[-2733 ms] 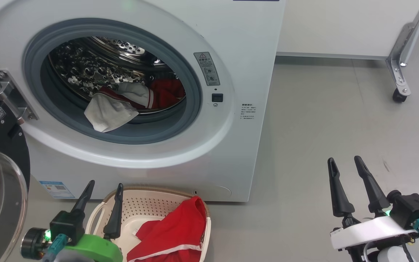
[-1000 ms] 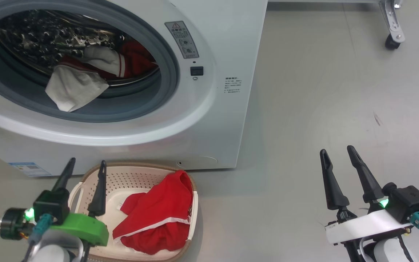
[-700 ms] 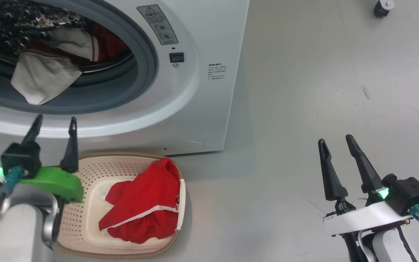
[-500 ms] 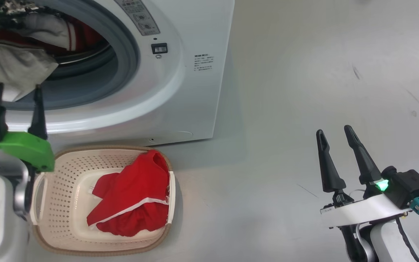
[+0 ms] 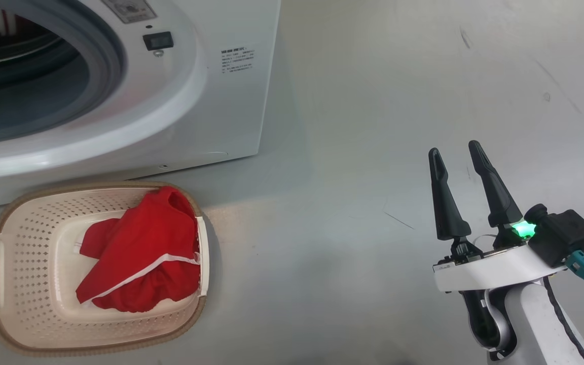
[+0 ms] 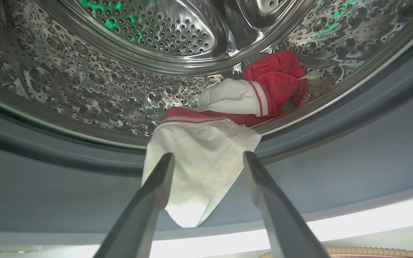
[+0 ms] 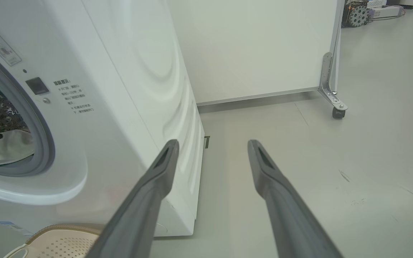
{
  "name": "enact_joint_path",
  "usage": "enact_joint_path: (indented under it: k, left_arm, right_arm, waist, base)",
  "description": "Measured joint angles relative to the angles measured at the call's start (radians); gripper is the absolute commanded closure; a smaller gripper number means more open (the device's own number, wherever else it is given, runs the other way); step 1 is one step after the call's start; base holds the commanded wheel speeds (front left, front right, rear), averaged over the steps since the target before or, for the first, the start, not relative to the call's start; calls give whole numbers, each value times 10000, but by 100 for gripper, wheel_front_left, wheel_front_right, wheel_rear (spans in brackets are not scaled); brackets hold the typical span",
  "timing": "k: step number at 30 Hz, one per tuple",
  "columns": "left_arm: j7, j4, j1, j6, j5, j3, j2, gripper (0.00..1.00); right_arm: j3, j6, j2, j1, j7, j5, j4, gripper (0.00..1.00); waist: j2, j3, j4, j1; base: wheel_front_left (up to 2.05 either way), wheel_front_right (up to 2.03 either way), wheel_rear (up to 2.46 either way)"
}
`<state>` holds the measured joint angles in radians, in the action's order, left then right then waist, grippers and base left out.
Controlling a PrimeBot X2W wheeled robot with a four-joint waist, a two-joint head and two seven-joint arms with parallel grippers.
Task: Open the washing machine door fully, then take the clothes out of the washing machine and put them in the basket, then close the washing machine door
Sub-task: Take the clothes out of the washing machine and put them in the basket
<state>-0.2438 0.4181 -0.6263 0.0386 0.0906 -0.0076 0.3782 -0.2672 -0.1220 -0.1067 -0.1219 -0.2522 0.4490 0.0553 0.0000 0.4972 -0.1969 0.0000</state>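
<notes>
The washing machine [image 5: 211,101] stands open at the upper left; its door is out of view. Inside the steel drum [image 6: 84,89] lie the clothes: a red garment with white stripes [image 6: 278,82] and a pale white piece [image 6: 199,168] that hangs out over the grey rubber ring [image 6: 335,154]. My left gripper [image 6: 207,157] is open at the drum's mouth, its fingers on either side of the hanging piece; I cannot tell if they touch it. The cream basket [image 5: 23,238] on the floor in front of the washer holds a red garment [image 5: 135,253]. My right gripper [image 5: 454,148] hangs open over bare floor, holding nothing.
Grey floor stretches to the right of the washer. A white panel on a metal bracket with a caster [image 7: 337,111] stands behind. The basket's rim [image 7: 56,229] lies close under the washer's front.
The head camera has swung right and down. My left gripper moved from above the basket to the drum opening and left the head view. The right gripper stayed open but moved down and sideways a little.
</notes>
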Motion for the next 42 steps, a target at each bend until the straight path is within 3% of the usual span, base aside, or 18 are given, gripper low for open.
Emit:
enact_joint_path:
  k: [16,40,41,42]
  left_arm:
    - [-1584,1419,-1504,192,-842,-127,957,0]
    - [-2405,2360,-2587,353,-1323,-343,1204,0]
    - [-2408,2389,-2605,353,-1323,-343,1204,29]
    - [-2422,2405,-2623,353,-1323,-347,1202,80]
  right_arm:
    - [-90,0,165,-521,0,86,-27,0]
    - [-8,0,276,-742,0,86,-59,0]
    - [-4,0,280,-743,0,86,-59,0]
    - [0,0,282,-745,0,86,-59,0]
  waist:
    - [0,968,-727,1]
    - [0,1432,-877,0]
    - [0,1445,-878,-1]
    - [0,1456,-879,-1]
  base:
    - [0,0,0]
    - [0,0,0]
    - [0,0,0]
    - [0,0,0]
